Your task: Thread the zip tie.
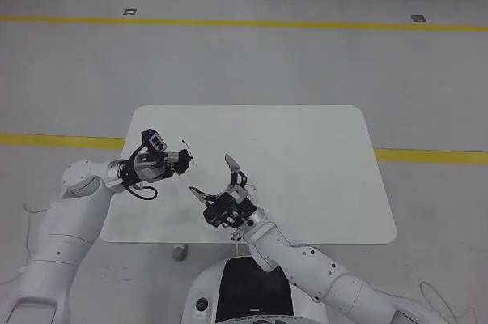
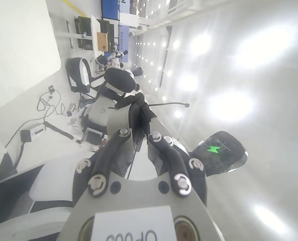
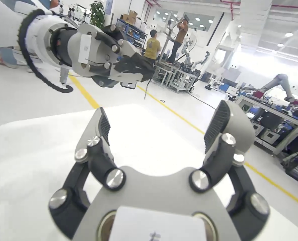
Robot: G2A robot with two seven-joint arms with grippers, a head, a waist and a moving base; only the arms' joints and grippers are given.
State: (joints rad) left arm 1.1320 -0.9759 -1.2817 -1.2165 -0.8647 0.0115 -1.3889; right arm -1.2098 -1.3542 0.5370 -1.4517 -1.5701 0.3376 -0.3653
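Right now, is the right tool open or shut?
Open: the right tool shows its jaws wide apart, with nothing between them.

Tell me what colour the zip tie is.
Black: the zip tie, held by the left gripper, shows best in the left wrist view.

I see my left grey metal gripper [image 1: 182, 160] pinched closed; my right grey metal gripper [image 1: 210, 174] gapes wide, near it.

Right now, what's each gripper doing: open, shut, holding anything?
Left gripper: shut on the zip tie.
Right gripper: open, holding nothing.
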